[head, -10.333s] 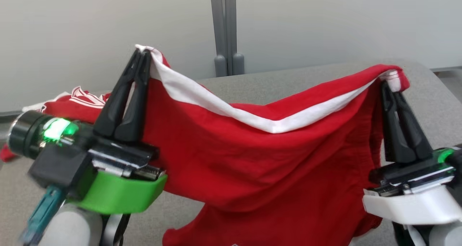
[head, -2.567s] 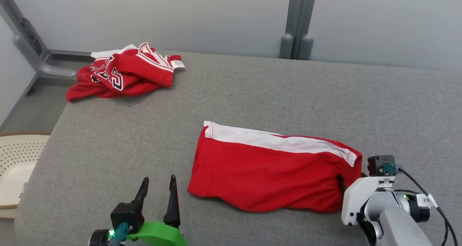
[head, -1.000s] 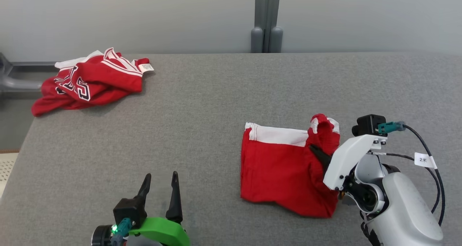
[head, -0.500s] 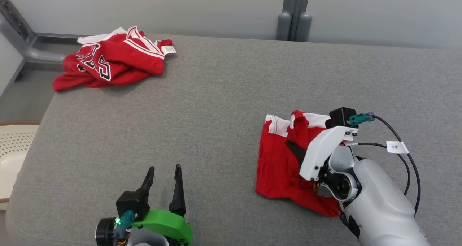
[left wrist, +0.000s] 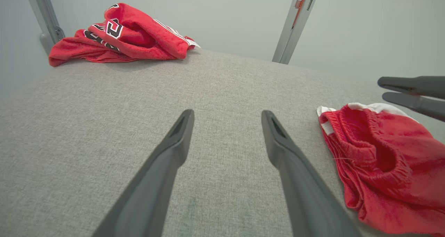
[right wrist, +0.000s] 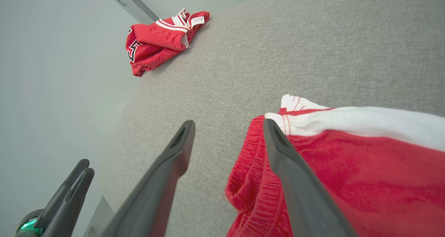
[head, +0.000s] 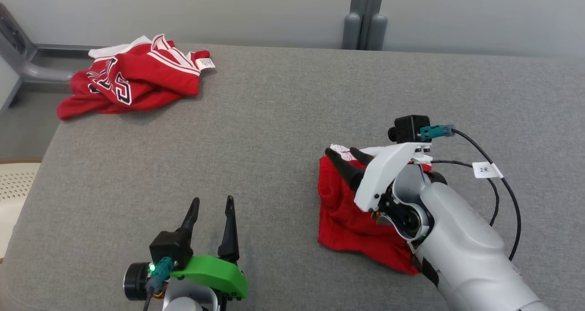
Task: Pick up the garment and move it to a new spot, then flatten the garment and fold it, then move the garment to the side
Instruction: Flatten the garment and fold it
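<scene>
Folded red shorts with a white side stripe [head: 343, 224] are laid on the grey fabric-covered table [head: 283, 119], towards its near right. The right hand [head: 340, 152] is held just above the shorts' folded left edge, fingers spread apart and nothing gripped; one finger is seen over red cloth, the other over bare table. The left hand [head: 212, 200] is held well apart from the shorts, fingers likewise parted and empty. A crumpled red jersey with white trim [head: 132, 80] is seen at the far left corner.
</scene>
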{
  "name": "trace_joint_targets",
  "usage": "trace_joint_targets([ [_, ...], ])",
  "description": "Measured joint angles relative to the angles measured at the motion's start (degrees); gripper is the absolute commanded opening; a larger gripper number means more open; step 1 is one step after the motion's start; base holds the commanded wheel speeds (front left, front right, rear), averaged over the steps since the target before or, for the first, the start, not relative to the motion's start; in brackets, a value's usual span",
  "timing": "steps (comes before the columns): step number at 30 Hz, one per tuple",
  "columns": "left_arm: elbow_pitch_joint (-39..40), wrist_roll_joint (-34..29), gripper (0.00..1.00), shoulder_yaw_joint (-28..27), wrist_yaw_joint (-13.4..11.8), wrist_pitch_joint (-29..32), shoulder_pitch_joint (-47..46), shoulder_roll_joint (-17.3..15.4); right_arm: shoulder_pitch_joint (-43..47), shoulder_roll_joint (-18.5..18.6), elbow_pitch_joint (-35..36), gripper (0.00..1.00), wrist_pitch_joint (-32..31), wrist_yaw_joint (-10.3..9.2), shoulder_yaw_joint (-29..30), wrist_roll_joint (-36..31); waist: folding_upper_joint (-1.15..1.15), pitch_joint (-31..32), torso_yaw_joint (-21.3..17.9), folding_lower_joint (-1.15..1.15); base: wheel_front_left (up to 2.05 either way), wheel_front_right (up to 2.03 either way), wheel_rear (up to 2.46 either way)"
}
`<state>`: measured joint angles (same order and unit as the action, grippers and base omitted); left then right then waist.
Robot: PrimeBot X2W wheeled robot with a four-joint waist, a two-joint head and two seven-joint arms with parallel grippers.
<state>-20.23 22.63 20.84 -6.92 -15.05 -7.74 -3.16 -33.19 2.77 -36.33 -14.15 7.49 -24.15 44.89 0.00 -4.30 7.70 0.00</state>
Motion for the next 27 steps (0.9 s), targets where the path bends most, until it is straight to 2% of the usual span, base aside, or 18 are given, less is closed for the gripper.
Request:
trace_joint_targets([
  [8, 0.4, -1.3, 1.0, 0.0, 0.8, -0.1, -2.2, 0.1, 0.0, 1.7, -0.9, 1.0, 13.5, 0.0, 4.8, -15.0, 0.0, 1.5, -3.0, 0.0, 0.0, 0.0, 0.0],
  [17, -1.6, -1.5, 1.0, -1.5, 0.8, -0.1, -2.7, 0.2, 8.2, 2.1, 1.2, 1.0, 24.2, 0.0, 8.8, -26.8, 0.0, 3.9, -7.2, 0.0, 0.0, 0.0, 0.0],
  [27, -1.0, -2.0, 1.0, -3.3, 0.3, -0.1, 2.8, 0.2, 20.3, 0.7, 9.9, 1.0, 27.6, 0.0, 17.8, -34.1, 0.0, 7.4, -8.8, 0.0, 0.0, 0.0, 0.0],
])
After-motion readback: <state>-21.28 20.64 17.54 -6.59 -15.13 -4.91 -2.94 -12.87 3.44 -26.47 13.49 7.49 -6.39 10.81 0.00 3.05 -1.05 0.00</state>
